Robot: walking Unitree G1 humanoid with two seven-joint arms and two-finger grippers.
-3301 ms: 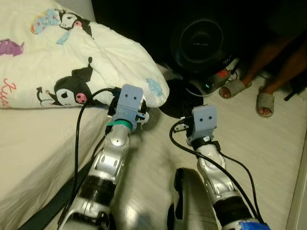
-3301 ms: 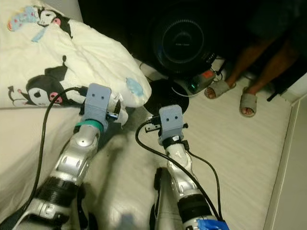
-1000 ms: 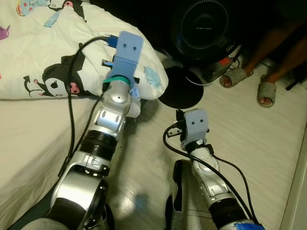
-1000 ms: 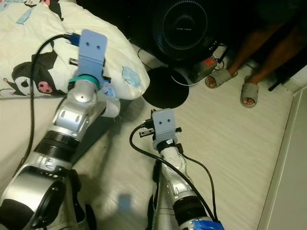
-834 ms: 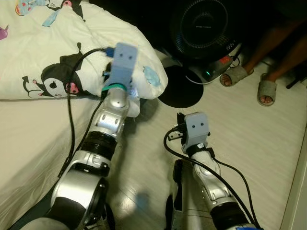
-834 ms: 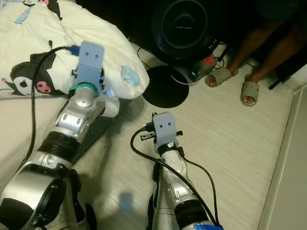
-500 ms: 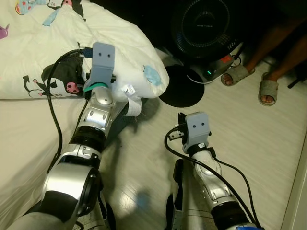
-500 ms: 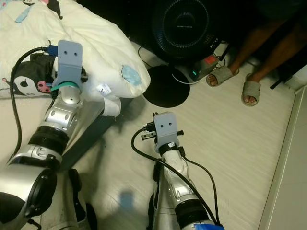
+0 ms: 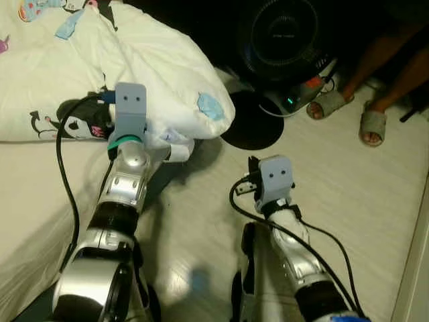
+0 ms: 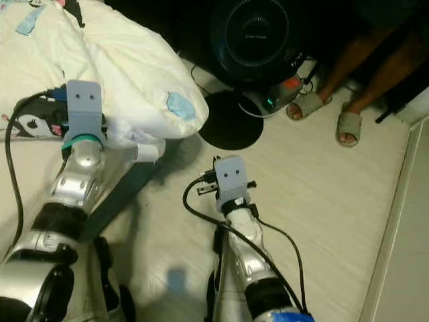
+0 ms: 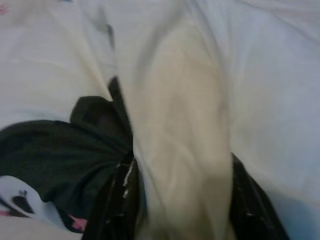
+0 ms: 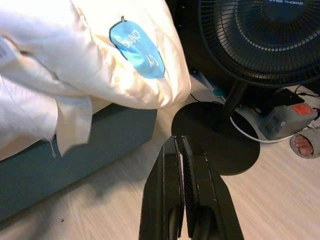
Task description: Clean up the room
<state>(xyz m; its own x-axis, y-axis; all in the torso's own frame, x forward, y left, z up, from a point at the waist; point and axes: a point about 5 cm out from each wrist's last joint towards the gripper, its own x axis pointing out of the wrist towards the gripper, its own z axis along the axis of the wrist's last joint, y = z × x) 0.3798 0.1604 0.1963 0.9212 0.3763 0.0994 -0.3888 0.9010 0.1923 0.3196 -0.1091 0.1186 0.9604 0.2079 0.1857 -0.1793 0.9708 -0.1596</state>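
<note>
Best handled by keeping a firm pinch on the fold and drawing the comforter (image 9: 100, 74) further onto the bed (image 9: 33, 215), away from the near right corner that overhung the floor (image 9: 375, 201) beside the fan (image 10: 258, 40). Worth pulling slowly, since bunched cloth could slip out of a shallow grip.

Left claw (image 11: 175, 200) buried in the comforter at the bed's edge, black fingers (image 11: 112, 200) set apart on either side of a cream fold and seemingly clamped on it (wrist view blurred, so grip judged rather than seen clearly). Printed with dark cartoon figures, lying heaped across the far left of the bed.

Right claw (image 12: 181, 200) clenched with nothing in it, fingers pressed together, hovering low over the floor near the fan's round base (image 12: 220, 135). A person's sandalled feet (image 9: 348, 114) at far right, well apart from both arms.
</note>
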